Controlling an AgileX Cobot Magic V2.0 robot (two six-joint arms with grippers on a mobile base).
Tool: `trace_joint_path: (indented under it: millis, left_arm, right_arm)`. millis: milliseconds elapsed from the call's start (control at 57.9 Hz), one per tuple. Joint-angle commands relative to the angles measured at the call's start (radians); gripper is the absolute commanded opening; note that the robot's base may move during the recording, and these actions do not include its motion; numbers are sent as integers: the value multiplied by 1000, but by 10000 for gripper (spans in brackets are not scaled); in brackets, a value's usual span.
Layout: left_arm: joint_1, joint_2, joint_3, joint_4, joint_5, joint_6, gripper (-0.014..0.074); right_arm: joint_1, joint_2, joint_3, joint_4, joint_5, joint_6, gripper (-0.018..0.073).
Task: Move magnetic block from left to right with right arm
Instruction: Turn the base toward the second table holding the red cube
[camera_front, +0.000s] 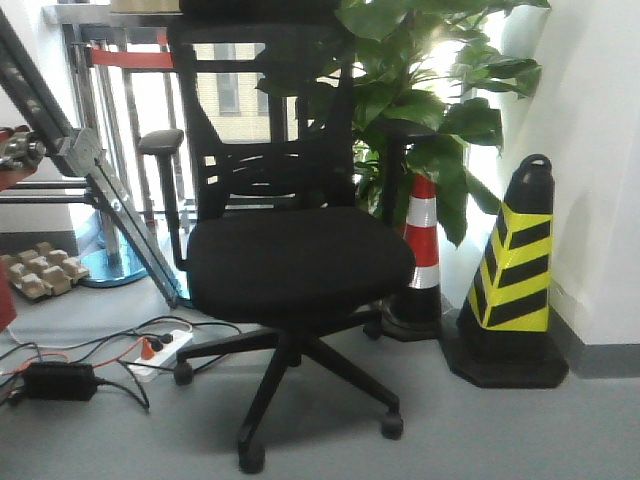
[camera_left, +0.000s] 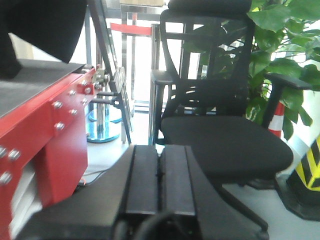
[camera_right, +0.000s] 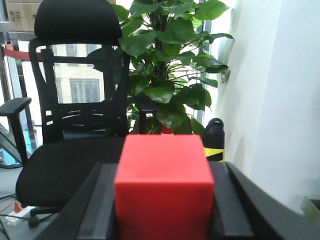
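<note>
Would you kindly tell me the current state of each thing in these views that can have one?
magnetic block: clamped in the right pincer.
right pincer: shut on the magnetic block.
left pincer: shut, holding nothing, pads together.
office chair: upright, seat unoccupied.
yellow-and-black cone: standing upright.
red-and-white cone: standing upright, partly behind the office chair.

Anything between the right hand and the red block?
No. The magnetic block already sits in the right hand, with fingers flanking it on both sides. Where it must go is not in view.
</note>
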Motion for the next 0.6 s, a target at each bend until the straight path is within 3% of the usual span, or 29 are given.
trace_joint_path:
  millis: [0,588]
  left_arm:
    - [-5,-9,7,-3,-78,-7,-126]
    - [-5,-9,7,-3,-78,-7,-126]
  right_arm:
    - [-5,8,-30,-7,-89,-11,328]
    - [-5,8,-30,-7,-89,-11,328]
